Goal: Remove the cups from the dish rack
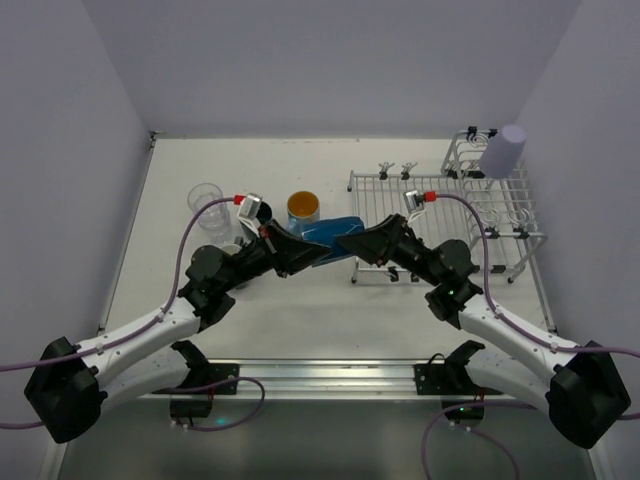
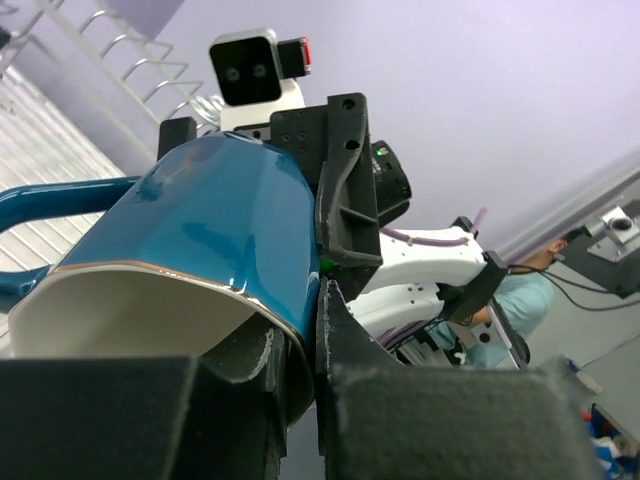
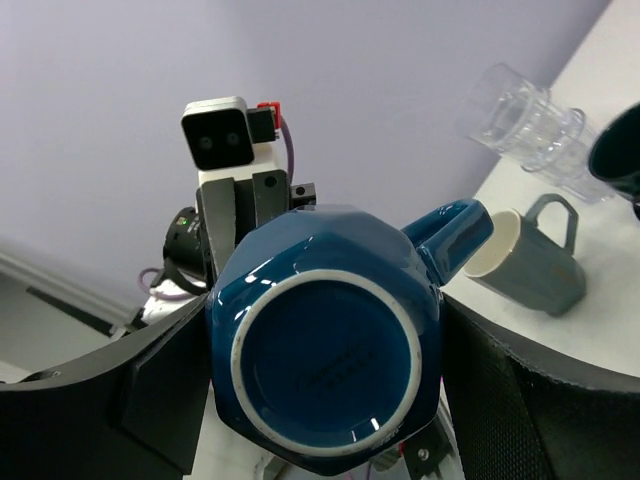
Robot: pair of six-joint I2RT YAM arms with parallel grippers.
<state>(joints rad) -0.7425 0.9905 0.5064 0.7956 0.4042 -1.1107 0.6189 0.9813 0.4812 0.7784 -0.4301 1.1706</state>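
A dark blue mug hangs on its side in mid-air at the table's centre, held between both grippers. My left gripper pinches its rim, one finger inside and one outside, as the left wrist view shows. My right gripper clamps the mug's body from both sides, with its base facing the right wrist camera. The silver dish rack stands at the right, with a lavender tumbler upside down on its basket end. A clear ribbed glass and a light blue mug with an orange inside stand on the table.
In the right wrist view, a teal mug stands on the table by the clear glass, and a darker teal mug shows at the right edge. Walls close in the table on three sides.
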